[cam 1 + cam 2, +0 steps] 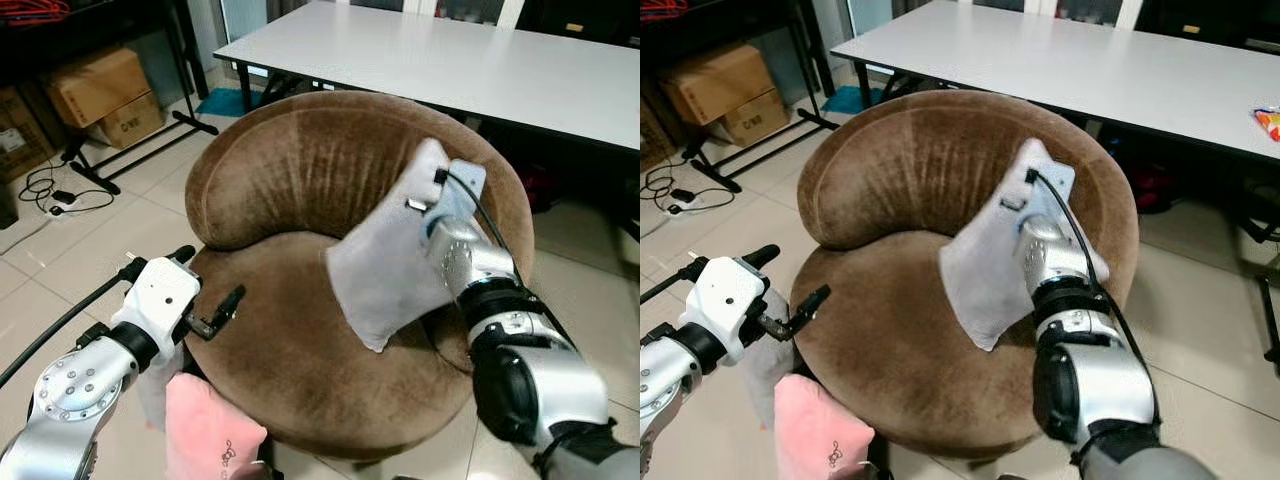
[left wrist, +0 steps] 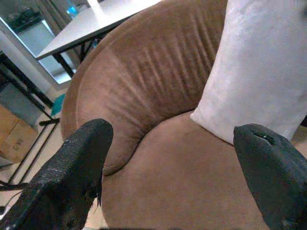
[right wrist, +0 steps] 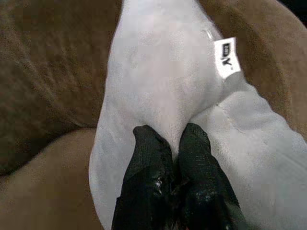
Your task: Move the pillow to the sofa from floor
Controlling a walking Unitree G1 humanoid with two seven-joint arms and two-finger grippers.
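Note:
A pale grey pillow (image 1: 385,265) with a white tag (image 3: 225,57) hangs tilted over the right side of the round brown sofa chair (image 1: 290,160), its lower corner just above the seat. My right gripper (image 3: 171,139) is shut on a pinch of the pillow's fabric. My left gripper (image 1: 210,275) stands open at the seat's left front edge, with nothing between its fingers (image 2: 81,158). A pink pillow (image 1: 205,430) lies on the floor below my left arm, next to another grey cushion (image 1: 760,365).
A long white table (image 1: 450,60) stands right behind the sofa chair. Cardboard boxes (image 1: 100,90) and a black stand (image 1: 130,150) are at the back left, with cables (image 1: 60,190) on the tiled floor.

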